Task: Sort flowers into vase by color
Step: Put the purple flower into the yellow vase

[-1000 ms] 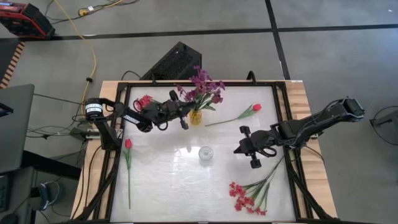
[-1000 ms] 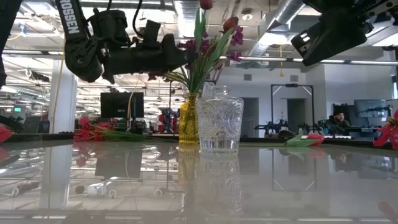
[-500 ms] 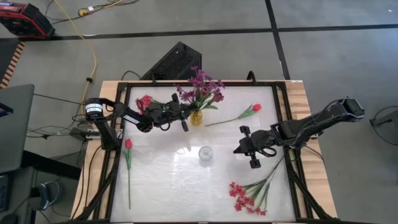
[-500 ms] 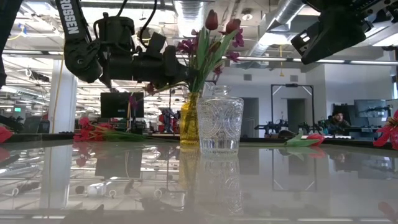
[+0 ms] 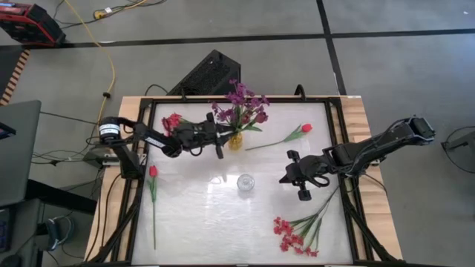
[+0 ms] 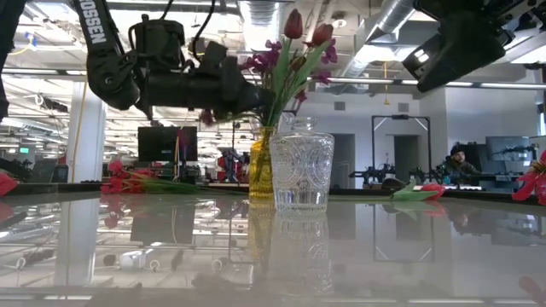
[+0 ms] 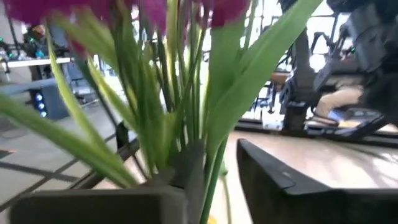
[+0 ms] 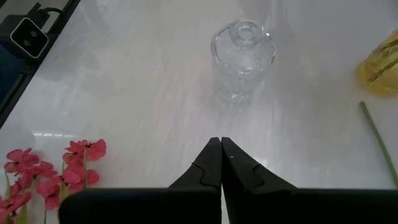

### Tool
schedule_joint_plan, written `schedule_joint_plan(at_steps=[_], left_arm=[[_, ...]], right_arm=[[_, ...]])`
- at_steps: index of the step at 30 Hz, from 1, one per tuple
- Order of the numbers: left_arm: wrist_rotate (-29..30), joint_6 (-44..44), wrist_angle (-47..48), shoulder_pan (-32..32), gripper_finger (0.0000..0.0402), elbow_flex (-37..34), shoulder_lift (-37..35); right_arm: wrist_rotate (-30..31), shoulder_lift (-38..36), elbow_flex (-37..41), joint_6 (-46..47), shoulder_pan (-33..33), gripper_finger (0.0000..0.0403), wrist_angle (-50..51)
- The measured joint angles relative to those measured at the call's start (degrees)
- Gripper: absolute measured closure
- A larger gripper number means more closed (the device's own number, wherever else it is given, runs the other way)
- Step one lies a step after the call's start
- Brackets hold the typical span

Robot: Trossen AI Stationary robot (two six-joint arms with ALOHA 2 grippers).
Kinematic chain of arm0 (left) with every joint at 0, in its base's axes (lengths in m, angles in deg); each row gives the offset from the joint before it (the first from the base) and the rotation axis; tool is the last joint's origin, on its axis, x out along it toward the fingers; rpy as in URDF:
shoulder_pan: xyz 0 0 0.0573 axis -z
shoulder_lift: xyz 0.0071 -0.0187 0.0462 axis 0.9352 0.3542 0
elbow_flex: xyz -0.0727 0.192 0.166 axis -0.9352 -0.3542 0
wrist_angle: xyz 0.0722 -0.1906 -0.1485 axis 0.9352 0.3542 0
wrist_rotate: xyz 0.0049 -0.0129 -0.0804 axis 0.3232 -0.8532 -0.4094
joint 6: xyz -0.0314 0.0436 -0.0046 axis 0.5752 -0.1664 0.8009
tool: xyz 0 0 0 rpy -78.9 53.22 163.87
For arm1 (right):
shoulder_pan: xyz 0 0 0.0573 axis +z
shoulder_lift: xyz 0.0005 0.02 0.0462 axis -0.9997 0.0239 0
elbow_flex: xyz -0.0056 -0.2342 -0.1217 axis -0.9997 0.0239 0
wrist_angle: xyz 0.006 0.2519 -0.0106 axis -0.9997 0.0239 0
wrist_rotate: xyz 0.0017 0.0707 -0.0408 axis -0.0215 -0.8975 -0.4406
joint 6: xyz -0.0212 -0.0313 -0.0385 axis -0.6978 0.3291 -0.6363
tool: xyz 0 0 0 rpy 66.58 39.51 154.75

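Observation:
A yellow vase (image 5: 234, 140) (image 6: 260, 162) holds purple sprigs (image 5: 243, 100) and two dark tulip buds (image 6: 293, 21). A clear glass vase (image 5: 246, 183) (image 8: 242, 53) stands nearer the table's middle. My left gripper (image 5: 218, 135) (image 7: 221, 171) is open, just left of the yellow vase among the bouquet's stems. My right gripper (image 5: 284, 178) (image 8: 221, 155) is shut above the table, right of the clear vase. Red tulips (image 5: 297, 133) (image 5: 153, 172) and red-pink sprigs (image 5: 293, 233) (image 5: 172, 121) lie flat on the table. My left gripper has one green stem (image 7: 214, 177) running up between its open fingers, close beside one finger (image 7: 186, 165). I cannot tell whether that finger touches the stem. The fingers come at the bouquet level, from the table's left, above the vase's mouth.
A black frame (image 5: 338, 148) rims the white table top. The red-pink sprigs (image 8: 50, 165) lie near my right gripper, toward the near right corner. A tulip stem (image 8: 379, 143) lies beyond the clear vase. Bare table top lies near the near edge between the flowers.
My left gripper has moved a little toward the yellow vase and down. A dark tulip bud, which stood higher above the bouquet a second ago, has sunk lower among the purple sprigs and now stays there. The right arm has kept still.

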Motion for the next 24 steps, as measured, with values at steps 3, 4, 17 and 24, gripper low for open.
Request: schedule_joint_plan(at_steps=[3, 4, 17, 24], left_arm=[[-1.7, -0.4, 1.41, 0.04, 0.0267, 0.0, -2.76], [-2.2, -0.45, 2.16, 0.04, 0.0254, 0.0, -3.94], [-3.69, 2.96, 33.15, 1.26, 0.0176, 0.02, -31.5], [-5.33, 3.02, 37.7, 4.69, 0.0175, 0.02, -41.03]], right_arm=[[-0.97, 0.01, 0.0, 0.28, 0.02, 0.0376, 0.05], [-1.04, 0.0, 0.0, 0.29, 0.02, 0.0376, 0.06], [-1.21, 0.01, 0.02, 0.73, 0.02, 0.0376, 2.93], [-1.56, -0.01, 0.02, 1.42, -0.01, 0.0376, 3.32]])
